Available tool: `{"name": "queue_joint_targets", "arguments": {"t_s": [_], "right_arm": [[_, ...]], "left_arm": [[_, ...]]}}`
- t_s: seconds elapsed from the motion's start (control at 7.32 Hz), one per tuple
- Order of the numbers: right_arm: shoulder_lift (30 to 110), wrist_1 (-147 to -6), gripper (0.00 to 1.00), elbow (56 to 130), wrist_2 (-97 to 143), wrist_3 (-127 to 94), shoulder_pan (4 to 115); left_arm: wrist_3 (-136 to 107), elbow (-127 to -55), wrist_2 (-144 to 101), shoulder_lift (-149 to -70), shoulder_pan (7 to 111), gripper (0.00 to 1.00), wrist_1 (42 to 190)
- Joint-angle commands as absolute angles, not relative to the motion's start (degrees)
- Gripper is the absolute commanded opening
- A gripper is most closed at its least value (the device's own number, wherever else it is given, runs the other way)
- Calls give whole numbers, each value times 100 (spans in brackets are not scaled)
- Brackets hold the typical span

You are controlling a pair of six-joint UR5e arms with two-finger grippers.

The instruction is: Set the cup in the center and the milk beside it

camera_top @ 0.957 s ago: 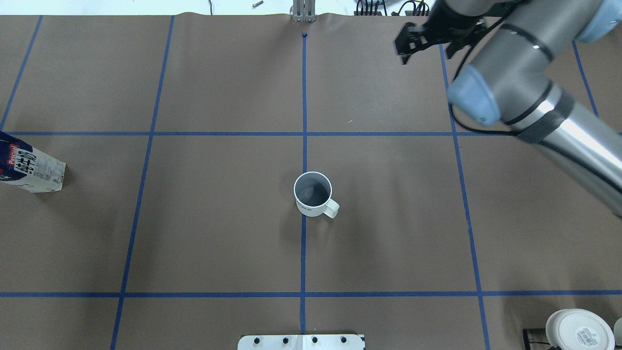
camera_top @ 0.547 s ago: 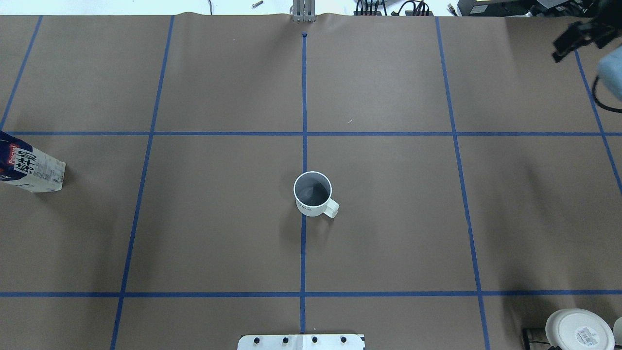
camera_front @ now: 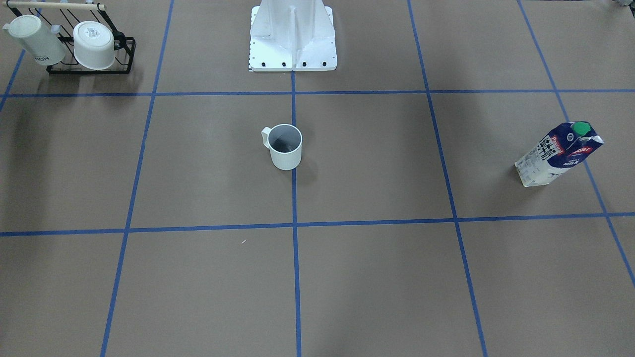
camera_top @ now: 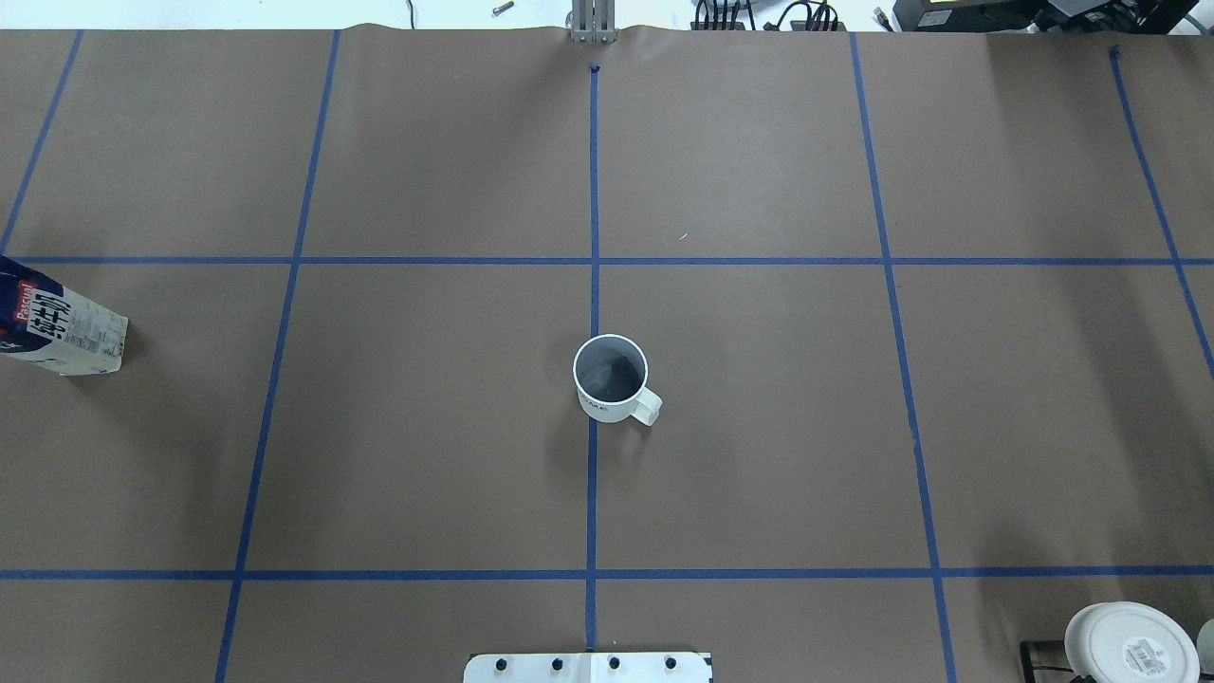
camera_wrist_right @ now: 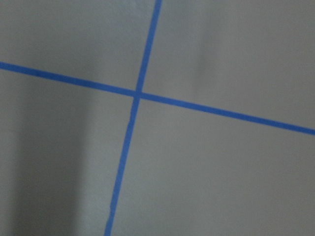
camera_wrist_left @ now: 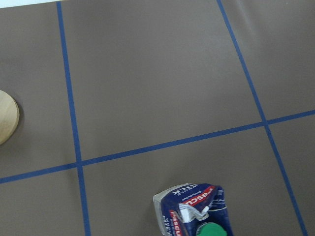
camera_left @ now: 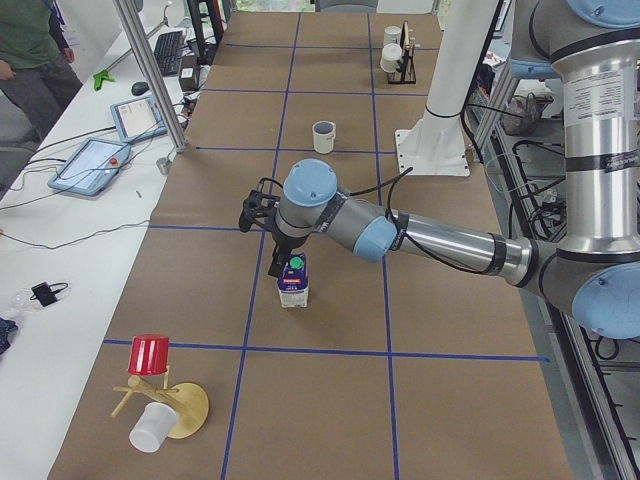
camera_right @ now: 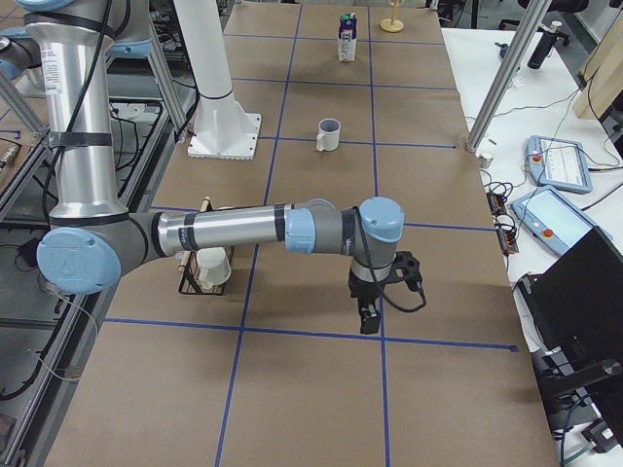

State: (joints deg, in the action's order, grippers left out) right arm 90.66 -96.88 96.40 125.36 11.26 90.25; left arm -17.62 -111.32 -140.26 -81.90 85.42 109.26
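Note:
The cup (camera_top: 612, 379) is a small white mug with a squarish handle, upright on the middle tape line at the centre of the brown tabletop (camera_top: 759, 398); it also shows in the front view (camera_front: 285, 146). The milk (camera_top: 62, 327), a blue and white carton with a green cap, stands at the table's left edge, also seen in the front view (camera_front: 558, 156) and the left wrist view (camera_wrist_left: 194, 214). My left gripper (camera_left: 280, 265) hangs just over the carton's top; it is open. My right gripper (camera_right: 368, 319) is low over a tape crossing far from the cup; it is open.
A black rack (camera_front: 89, 69) with two white cups stands near the robot base (camera_front: 292, 39) on my right side. A wooden mug tree (camera_left: 165, 400) with a red cup and a white cup stands past the milk at the left end.
My right arm has swung to the right and out of the overhead view. The cup and the milk have not moved.

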Motion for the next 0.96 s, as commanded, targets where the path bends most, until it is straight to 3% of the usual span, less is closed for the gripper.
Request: {"name": "queue_joint_targets", "arguments": {"t_s": [0.0, 0.82], "right_arm": [[9474, -9475, 100, 9650, 12559, 1187, 9193], [9475, -9466, 100, 9598, 12560, 1160, 9185]], "left_arm": [[-2170, -11215, -13703, -7991, 8140, 99, 10986], [-3638, -11013, -12570, -8015, 6909, 98, 11522]]}}
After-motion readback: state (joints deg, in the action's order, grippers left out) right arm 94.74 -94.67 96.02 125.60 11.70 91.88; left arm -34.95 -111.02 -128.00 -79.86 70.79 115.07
